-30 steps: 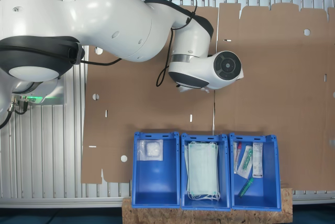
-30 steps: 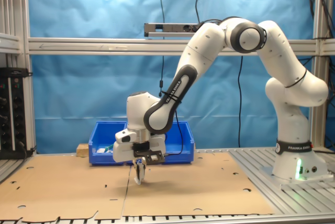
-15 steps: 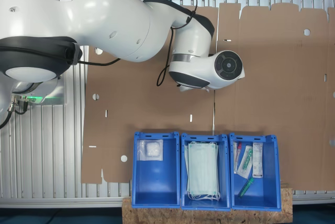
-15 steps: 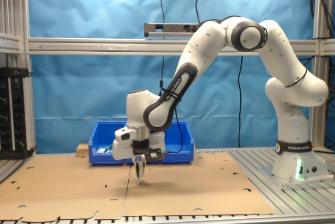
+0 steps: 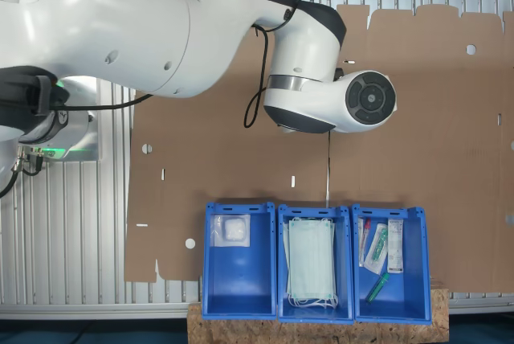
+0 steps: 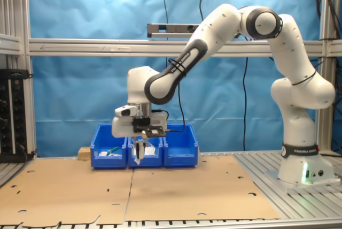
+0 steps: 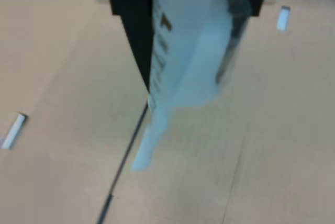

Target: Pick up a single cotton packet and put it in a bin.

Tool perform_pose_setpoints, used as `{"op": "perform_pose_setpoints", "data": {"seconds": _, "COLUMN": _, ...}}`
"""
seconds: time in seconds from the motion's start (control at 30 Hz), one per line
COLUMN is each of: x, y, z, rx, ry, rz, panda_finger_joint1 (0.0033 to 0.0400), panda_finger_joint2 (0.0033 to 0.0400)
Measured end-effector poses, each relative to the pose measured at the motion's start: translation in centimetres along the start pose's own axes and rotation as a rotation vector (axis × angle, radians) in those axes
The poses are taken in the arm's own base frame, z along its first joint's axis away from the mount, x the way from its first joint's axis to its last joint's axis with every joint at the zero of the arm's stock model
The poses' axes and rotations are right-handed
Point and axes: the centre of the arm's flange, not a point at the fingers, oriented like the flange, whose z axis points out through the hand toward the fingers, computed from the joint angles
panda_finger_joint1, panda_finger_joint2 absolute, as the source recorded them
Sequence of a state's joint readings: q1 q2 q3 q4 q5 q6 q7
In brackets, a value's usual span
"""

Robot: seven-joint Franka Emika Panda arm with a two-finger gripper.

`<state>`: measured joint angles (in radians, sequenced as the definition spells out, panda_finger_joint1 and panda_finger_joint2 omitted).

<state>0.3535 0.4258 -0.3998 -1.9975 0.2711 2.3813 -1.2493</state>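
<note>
Hanging from the claw [image 6: 139,155] in the second exterior view, the cotton packet [image 6: 139,152] is dangling clear of the cardboard sheet [image 6: 160,186] that is covering the worktop [image 6: 299,199]. In the wrist view the two black fingers [image 7: 133,30] are pinching the pale, blurred packet [image 7: 183,62] between them, its lower corner trailing down over the brown cardboard and the dark seam running across it. The claw is therefore clamped on the packet, with the packet held off the surface.

The arm [image 5: 161,30] is reaching out over the cardboard [image 5: 418,103] in the first exterior view, its wrist [image 5: 329,107] sitting above the seam, well short of the bins. Three blue bins are standing in a row at the cardboard's edge, touching side to side. In the first exterior view, the bin [image 5: 239,280] at the first exterior view's left is holding one small white packet in its upper corner; the middle bin [image 5: 283,223] is holding pale green face masks [image 5: 312,260]; the third bin [image 5: 422,280] is holding long thin packets [image 5: 377,251]. In the second exterior view the same row of bins [image 6: 181,151] is sitting behind the claw, against the blue backdrop [image 6: 96,84], with the hanging packet showing in front of the middle one.
</note>
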Motion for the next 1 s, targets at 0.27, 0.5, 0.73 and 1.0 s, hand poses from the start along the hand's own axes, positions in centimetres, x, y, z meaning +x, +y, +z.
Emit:
{"op": "perform_pose_setpoints", "data": {"seconds": 0.27, "x": -0.8, "y": -0.2, "z": -6.8, "rx": 0.001, "ry": 0.019, "rz": -0.029, "panda_finger_joint1": 0.0062, "panda_finger_joint2": 0.0062}}
{"op": "perform_pose_setpoints", "data": {"seconds": 0.5, "x": -3.4, "y": -0.7, "z": -12.1, "rx": -0.023, "ry": -0.011, "rz": -0.066, "panda_finger_joint1": 0.0062, "panda_finger_joint2": 0.0062}}
{"op": "perform_pose_setpoints", "data": {"seconds": 0.73, "x": -6.8, "y": -1.6, "z": -15.0, "rx": -0.032, "ry": -0.038, "rz": -0.073, "panda_finger_joint1": 0.0062, "panda_finger_joint2": 0.0062}}
{"op": "perform_pose_setpoints", "data": {"seconds": 1.0, "x": -13.2, "y": -2.0, "z": -16.0, "rx": -0.034, "ry": -0.122, "rz": -0.059, "panda_finger_joint1": 0.0062, "panda_finger_joint2": 0.0062}}
